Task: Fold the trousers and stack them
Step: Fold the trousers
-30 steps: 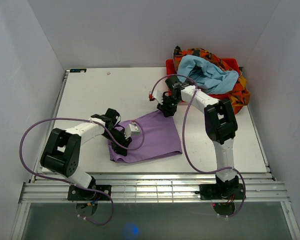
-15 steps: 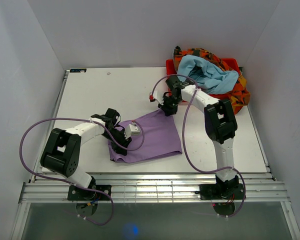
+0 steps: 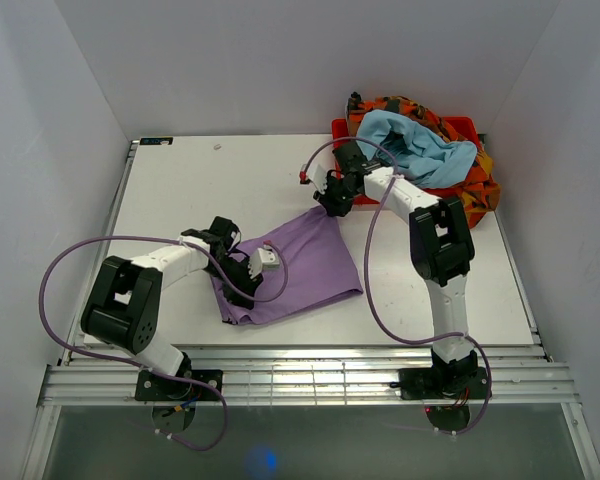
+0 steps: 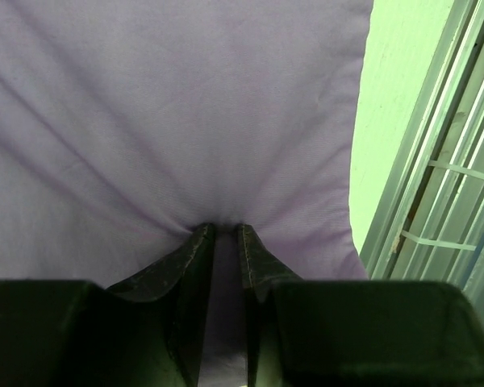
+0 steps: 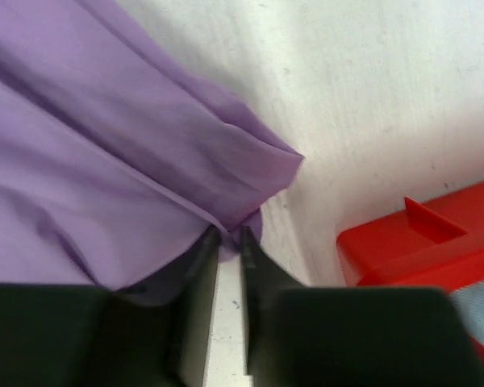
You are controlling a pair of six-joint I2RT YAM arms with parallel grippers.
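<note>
The lilac trousers lie folded into a rough rectangle on the white table, between the two arms. My left gripper is at their left edge, shut on a pinch of the cloth; in the left wrist view the purple fabric puckers into the narrow gap of the gripper. My right gripper is shut on the far right corner of the trousers, and that corner is raised off the table in the right wrist view, caught at the gripper.
A red bin at the back right holds a light blue garment and an orange patterned one. The metal rail runs along the near edge, close to the trousers' front. Purple cables loop beside both arms.
My right gripper closed on the far corner and pulled it up and back toward the bin. The cloth stretched and shifted slightly. My left gripper tightened on the left edge.
</note>
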